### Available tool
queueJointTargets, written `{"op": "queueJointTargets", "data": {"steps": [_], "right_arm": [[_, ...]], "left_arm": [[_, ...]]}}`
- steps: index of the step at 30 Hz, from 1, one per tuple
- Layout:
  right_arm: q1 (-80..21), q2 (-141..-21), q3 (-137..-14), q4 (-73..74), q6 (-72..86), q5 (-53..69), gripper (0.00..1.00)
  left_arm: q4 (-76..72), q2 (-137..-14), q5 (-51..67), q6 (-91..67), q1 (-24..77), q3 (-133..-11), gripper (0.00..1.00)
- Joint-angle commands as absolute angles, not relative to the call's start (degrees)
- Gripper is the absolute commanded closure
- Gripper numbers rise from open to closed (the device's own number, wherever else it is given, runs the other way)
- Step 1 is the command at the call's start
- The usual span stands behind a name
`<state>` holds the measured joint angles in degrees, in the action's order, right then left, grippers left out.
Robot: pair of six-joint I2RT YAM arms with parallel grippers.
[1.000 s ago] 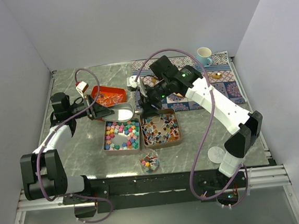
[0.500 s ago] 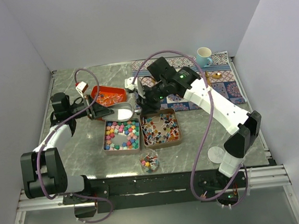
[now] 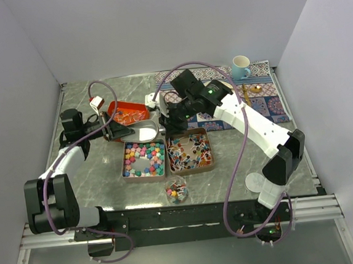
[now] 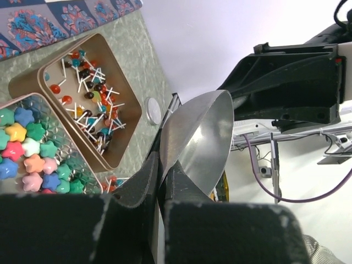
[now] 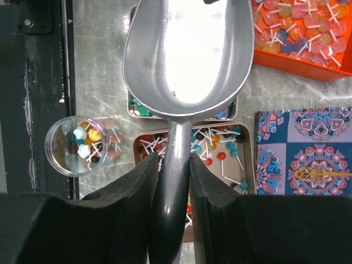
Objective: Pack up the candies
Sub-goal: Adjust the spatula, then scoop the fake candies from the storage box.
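Chunky star-shaped candies point(image 3: 143, 159) in pink, green, yellow, blue and orange fill the left tin. Small lollipop candies point(image 3: 190, 150) on white sticks lie in the right tin. A metal scoop point(image 3: 145, 132) hangs empty above the tins' far edge, held from both sides. My left gripper point(image 3: 124, 132) is shut on the scoop's thin rim point(image 4: 206, 143), its fingers point(image 4: 137, 184) pinching the metal. My right gripper point(image 3: 165, 125) is shut on the scoop's handle point(image 5: 173, 165), with the bowl point(image 5: 187, 55) pointing away from it.
An orange tray point(image 3: 128, 113) of lollipops sits behind the scoop. A round clear tub point(image 3: 177, 190) holding a few candies stands near the front edge, and a white lid point(image 3: 255, 181) lies at the right. A patterned mat point(image 3: 247, 95) and a mug point(image 3: 240, 66) are at the back right.
My right gripper has shut on the scoop's handle. The left gripper has kept its hold on the scoop's rim and stayed in place.
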<state>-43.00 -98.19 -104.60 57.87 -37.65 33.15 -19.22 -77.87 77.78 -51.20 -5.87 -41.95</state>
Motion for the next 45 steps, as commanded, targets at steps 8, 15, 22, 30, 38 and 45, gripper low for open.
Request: {"op": "queueJointTargets", "data": {"steps": [8, 15, 22, 30, 38, 45], "right_arm": [[-43.33, -100.36, -113.63, 65.88, -45.21, 24.47, 1.0], [-44.46, -103.88, -110.49, 68.47, -65.55, 9.73, 1.0], [-48.69, -121.88, -131.56, 82.35, -56.44, 2.99, 1.0], [-53.35, -121.11, -126.56, 82.35, -50.28, -1.04, 1.0], [-55.63, -118.48, -121.04, 82.62, -43.95, -10.45, 1.0], [-55.28, -124.0, -119.79, 82.62, -35.96, -12.57, 1.0]], "left_arm": [[-1.42, -75.68, 60.4, -40.08, -17.91, -56.58, 0.28], [15.37, -68.14, 37.82, -41.12, -22.94, -59.16, 0.26], [18.46, -61.09, 31.55, -44.56, -23.03, -39.76, 0.27], [17.93, -58.36, 30.77, -47.81, -22.94, -31.12, 0.28], [19.24, -59.06, 30.94, -50.27, -22.68, -28.04, 0.28], [21.88, -60.11, 29.36, -51.94, -21.36, -26.72, 0.24]]}}
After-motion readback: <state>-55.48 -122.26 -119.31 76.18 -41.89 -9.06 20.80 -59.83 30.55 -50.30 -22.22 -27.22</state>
